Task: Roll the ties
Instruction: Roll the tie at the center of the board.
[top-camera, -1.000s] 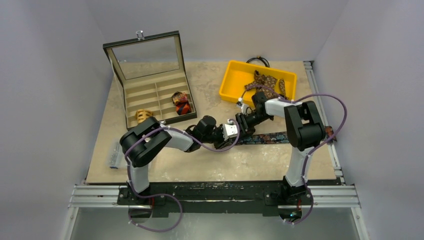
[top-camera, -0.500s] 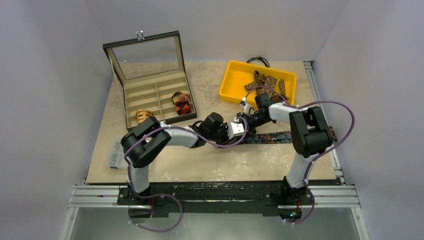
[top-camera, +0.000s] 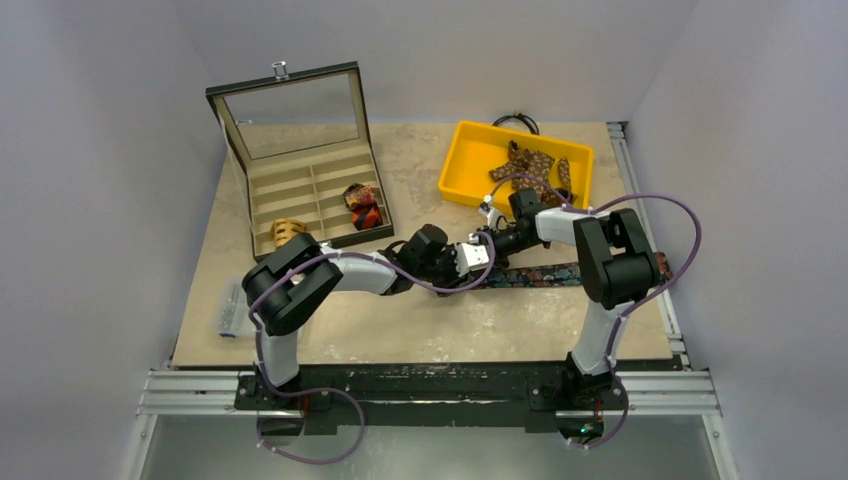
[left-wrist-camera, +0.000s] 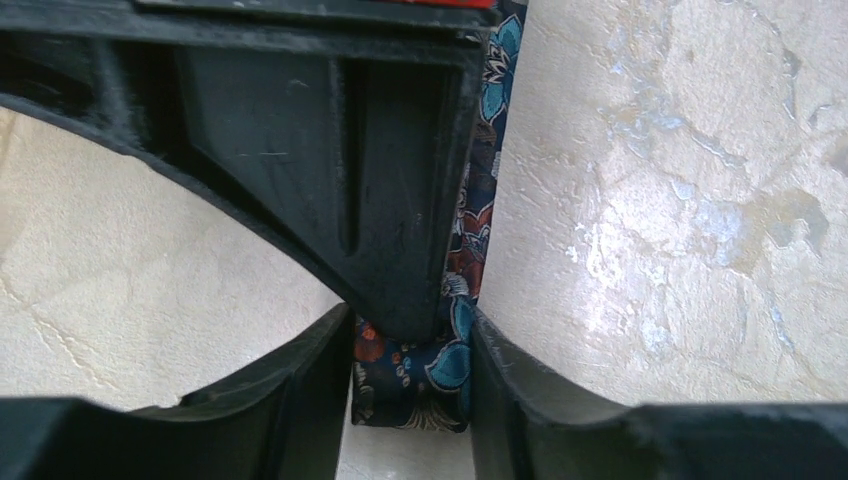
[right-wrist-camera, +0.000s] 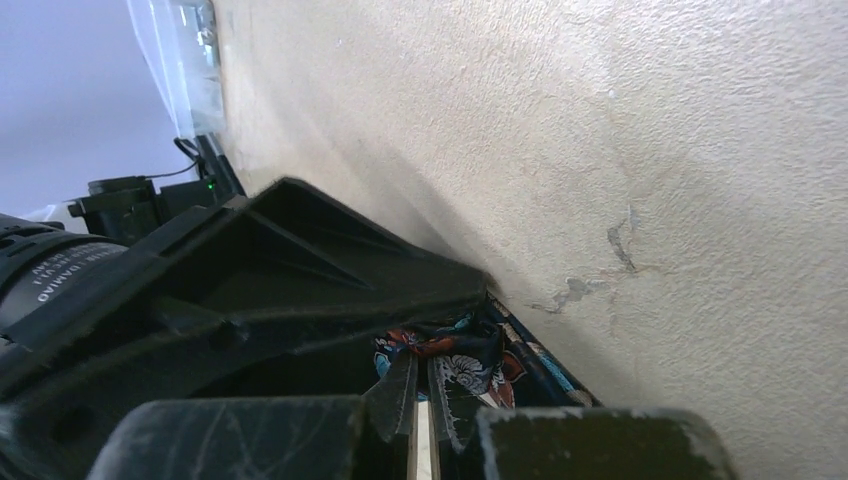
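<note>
A navy floral tie (top-camera: 535, 276) lies flat from centre toward 3 o'clock, its inner end seemingly bunched. At 1 o'clock brown dotted ties (top-camera: 530, 163) heap loosely. At 10 o'clock sit a red-orange coil (top-camera: 362, 206) and a tan coil (top-camera: 286, 230).

Top cam overhead; wrist cams close, share tie (left-wrist-camera: 415, 375).

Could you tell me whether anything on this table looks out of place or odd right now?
Nothing looks spilled or damaged. A small clear plastic item sits stray at the left edge of the beige table, and brown dotted ties lie loosely heaped in the yellow plastic bin. The dark navy floral fabric tie lies straight.
</note>
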